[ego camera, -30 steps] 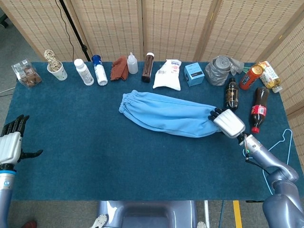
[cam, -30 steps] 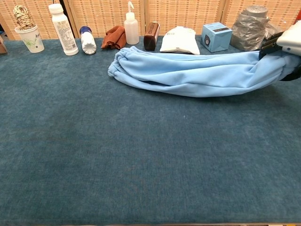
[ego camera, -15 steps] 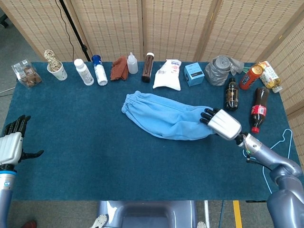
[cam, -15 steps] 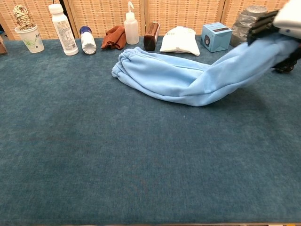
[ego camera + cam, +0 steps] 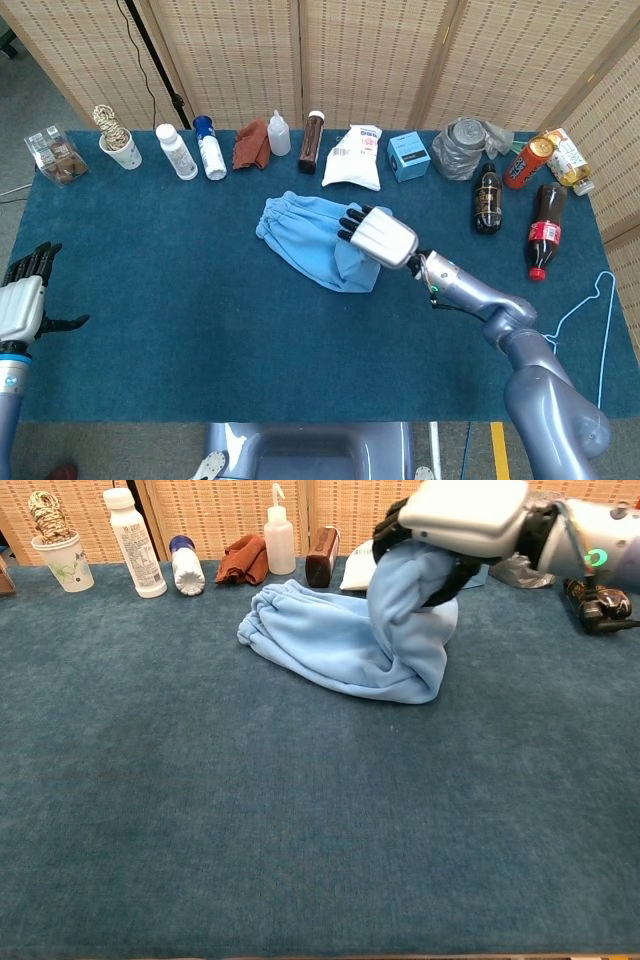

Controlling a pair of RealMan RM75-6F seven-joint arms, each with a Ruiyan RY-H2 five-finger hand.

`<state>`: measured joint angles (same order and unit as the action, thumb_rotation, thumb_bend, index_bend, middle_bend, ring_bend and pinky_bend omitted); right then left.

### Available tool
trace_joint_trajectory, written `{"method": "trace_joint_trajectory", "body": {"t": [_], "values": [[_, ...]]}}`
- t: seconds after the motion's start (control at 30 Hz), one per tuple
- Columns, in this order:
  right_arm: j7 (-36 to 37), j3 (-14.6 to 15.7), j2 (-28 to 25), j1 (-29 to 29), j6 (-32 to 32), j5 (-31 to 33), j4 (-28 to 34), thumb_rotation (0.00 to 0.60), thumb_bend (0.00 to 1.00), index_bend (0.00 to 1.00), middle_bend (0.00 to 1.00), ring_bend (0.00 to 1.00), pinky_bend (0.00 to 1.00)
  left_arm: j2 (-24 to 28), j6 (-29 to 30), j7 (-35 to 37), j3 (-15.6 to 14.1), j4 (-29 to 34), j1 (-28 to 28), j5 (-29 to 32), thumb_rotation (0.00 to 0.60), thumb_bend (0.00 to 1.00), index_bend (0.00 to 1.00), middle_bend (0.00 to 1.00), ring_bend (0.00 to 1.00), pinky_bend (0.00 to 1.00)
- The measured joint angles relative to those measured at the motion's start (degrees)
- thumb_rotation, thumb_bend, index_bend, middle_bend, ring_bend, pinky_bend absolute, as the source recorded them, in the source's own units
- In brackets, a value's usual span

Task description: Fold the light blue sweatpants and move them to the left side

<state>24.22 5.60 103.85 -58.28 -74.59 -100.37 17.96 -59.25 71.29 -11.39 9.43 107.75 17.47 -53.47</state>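
Table [image 5: 150,330], blue-covered, carries sweatpants [image 5: 305,235] mid-centre, near the back row of bottles. Right robot hand [image 5: 378,236] grips one end, lifted over the rest, likely to fold them in half. Fabric light blue, soft, bunched, gathered band leftward. Left robot hand [image 5: 22,300] idle at left edge, holding nothing, fingers apart.

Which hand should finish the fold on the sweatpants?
Right. The right hand already grips the lifted end of the light blue sweatpants, above the rest of them. The left hand sits open at the table's far left edge.
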Motion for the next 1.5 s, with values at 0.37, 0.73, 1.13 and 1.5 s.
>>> {"method": "trace_joint_trajectory", "body": {"t": [0.37,0.73,1.13,1.5], "values": [[-1.8,-5.1,4.5,-5.8,13.8,5.5,-0.1,0.600,0.92,0.60,0.43,0.36,0.59,-0.4,-1.2,-0.9,0.4,-0.7,0.8,2.1,0.600,0.00,0.00,0.00,0.00,0.00],[-4.8,-10.4,8.6,-8.7,21.6,11.3,-0.6,0.600,0.00,0.00,0.00,0.00,0.15,0.0,-3.2,0.4,0.2,-1.2,1.3,2.4,0.600,0.00,0.00,0.00,0.00,0.00],[-9.4,-17.8,7.4,-8.1,22.2,18.9,9.5,0.600,0.00,0.00,0.00,0.00,0.00,0.2,-3.4,0.9,-0.4,-1.2,1.2,1.0,0.600,0.00,0.00,0.00,0.00,0.00],[-12.9,-20.3,-4.1,-3.0,15.6,20.7,30.9,0.600,0.00,0.00,0.00,0.00,0.00,-1.0,-3.1,2.4,-1.2,-3.4,1.5,-6.2,0.600,0.00,0.00,0.00,0.00,0.00]]}}
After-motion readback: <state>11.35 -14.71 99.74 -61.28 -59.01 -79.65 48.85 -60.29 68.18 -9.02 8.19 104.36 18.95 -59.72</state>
